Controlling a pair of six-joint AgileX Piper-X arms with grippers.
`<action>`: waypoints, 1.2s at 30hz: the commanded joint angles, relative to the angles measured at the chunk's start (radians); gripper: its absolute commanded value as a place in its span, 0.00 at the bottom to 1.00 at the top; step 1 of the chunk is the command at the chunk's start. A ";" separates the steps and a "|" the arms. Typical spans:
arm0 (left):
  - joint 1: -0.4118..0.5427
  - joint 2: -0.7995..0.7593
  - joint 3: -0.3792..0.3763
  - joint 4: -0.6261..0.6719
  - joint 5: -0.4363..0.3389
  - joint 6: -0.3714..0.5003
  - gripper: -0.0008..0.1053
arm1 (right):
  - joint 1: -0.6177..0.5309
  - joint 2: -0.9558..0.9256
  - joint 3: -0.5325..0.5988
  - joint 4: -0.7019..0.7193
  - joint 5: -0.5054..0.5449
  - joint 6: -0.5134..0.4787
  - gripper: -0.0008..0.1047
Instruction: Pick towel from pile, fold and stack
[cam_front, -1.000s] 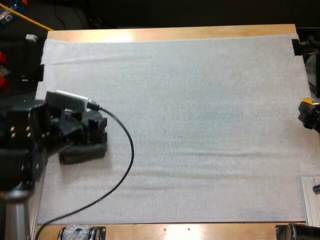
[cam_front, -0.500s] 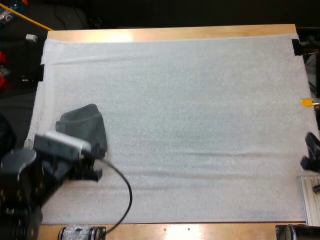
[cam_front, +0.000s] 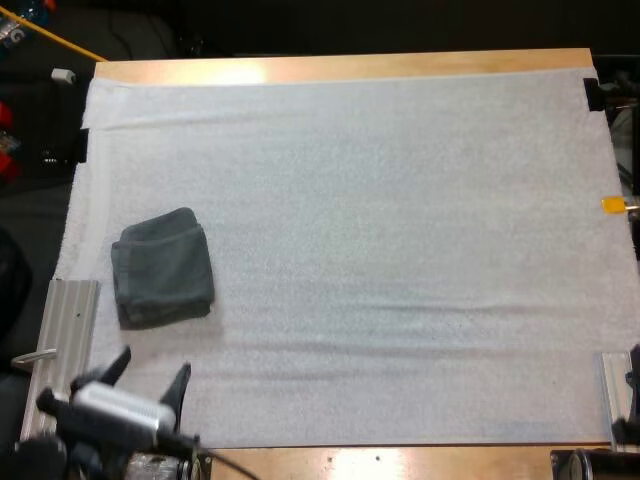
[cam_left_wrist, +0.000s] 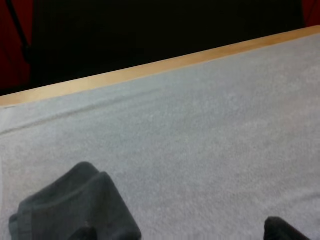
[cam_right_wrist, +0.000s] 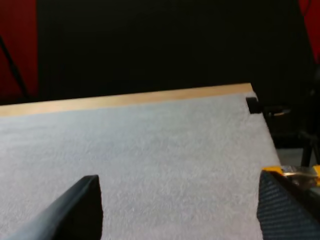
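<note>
While folded, towel (cam_front: 162, 268) long near-to-far.

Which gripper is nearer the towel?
The left gripper, jaws open, just short of the towel; the right gripper is out by the mat's right edge.

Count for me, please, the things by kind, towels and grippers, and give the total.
Folded towel: 1
Grippers: 2, the left gripper and the right gripper, both open
Total: 3
</note>
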 joint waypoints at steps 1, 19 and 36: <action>-0.005 -0.025 0.005 0.035 -0.011 -0.008 0.60 | 0.002 -0.039 0.017 0.000 0.005 0.003 0.61; 0.001 -0.288 -0.004 0.241 -0.009 0.066 0.60 | -0.003 -0.132 0.049 0.088 0.018 0.036 0.61; 0.001 -0.288 0.124 -0.119 -0.010 0.097 0.60 | -0.003 -0.130 0.188 -0.163 0.018 0.024 0.61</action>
